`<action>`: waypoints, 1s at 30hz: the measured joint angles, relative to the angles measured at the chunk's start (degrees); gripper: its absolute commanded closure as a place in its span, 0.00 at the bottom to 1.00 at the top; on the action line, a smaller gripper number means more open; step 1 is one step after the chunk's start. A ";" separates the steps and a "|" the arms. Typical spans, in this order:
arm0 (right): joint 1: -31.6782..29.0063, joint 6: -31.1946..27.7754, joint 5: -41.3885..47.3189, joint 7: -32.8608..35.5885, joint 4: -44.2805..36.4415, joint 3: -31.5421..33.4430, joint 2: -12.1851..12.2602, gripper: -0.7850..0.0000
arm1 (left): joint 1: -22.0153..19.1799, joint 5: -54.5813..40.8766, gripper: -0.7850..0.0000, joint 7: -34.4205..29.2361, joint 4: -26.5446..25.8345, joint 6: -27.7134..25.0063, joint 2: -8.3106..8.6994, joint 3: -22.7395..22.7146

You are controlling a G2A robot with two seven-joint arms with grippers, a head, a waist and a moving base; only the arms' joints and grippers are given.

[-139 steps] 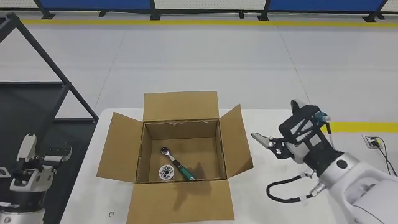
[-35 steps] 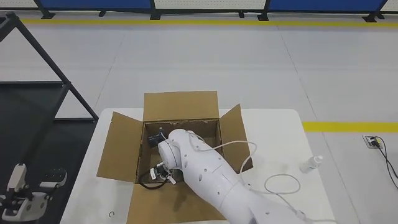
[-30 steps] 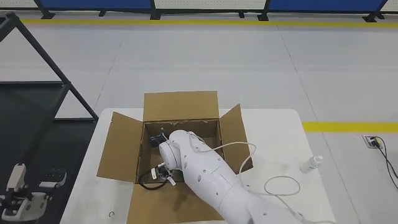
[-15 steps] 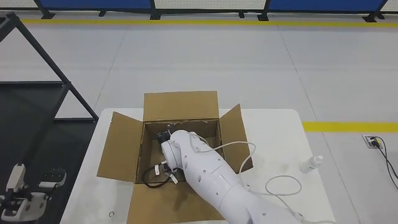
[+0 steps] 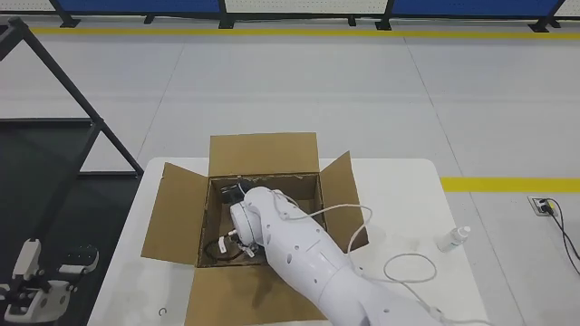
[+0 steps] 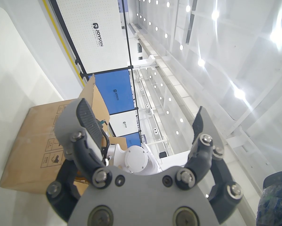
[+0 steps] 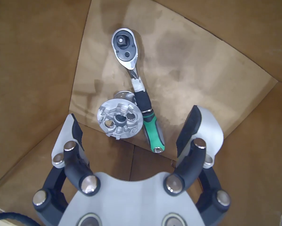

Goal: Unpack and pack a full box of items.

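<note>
An open cardboard box (image 5: 177,226) stands mid-table with its flaps spread. On its floor lie a ratchet wrench (image 7: 133,76) with a green handle and, touching that handle, a round metal gear-like part (image 7: 118,122). My right gripper (image 7: 133,116) hangs open inside the box just above these two, one finger on either side of them, holding nothing. In the top view the right arm (image 5: 281,244) hides the box's contents. My left gripper (image 6: 142,106) is open and empty, pointing up toward the ceiling, low beside the table's left edge (image 5: 53,261).
A small white bottle (image 5: 453,237) stands on the white table (image 5: 399,190) to the right of the box. A loose cable (image 5: 412,267) lies near it. A dark metal frame (image 5: 54,81) stands left of the table.
My right arm came from the table's right side into the box, and the bottle now stands on the table. In the last second its wrist edged toward the box's back wall. My left arm sank lower.
</note>
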 measured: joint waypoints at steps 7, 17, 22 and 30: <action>-1.45 -1.06 0.01 -0.69 1.05 -0.24 -0.08 0.00 | 0.18 -0.16 0.00 0.14 -0.01 -0.12 -0.17 -0.29; -2.46 -1.95 0.55 -1.85 1.98 -0.22 -0.05 0.62 | 0.18 0.01 0.00 0.17 -0.06 -0.09 -0.37 -0.33; -2.73 -2.54 0.59 -2.31 1.95 -0.24 -0.06 0.86 | 0.06 0.28 0.00 0.14 0.03 -0.04 -0.46 -0.14; -2.59 -2.32 0.58 -3.77 1.63 -0.11 -0.01 1.00 | -0.16 0.62 0.00 -0.02 0.06 0.05 -0.57 0.03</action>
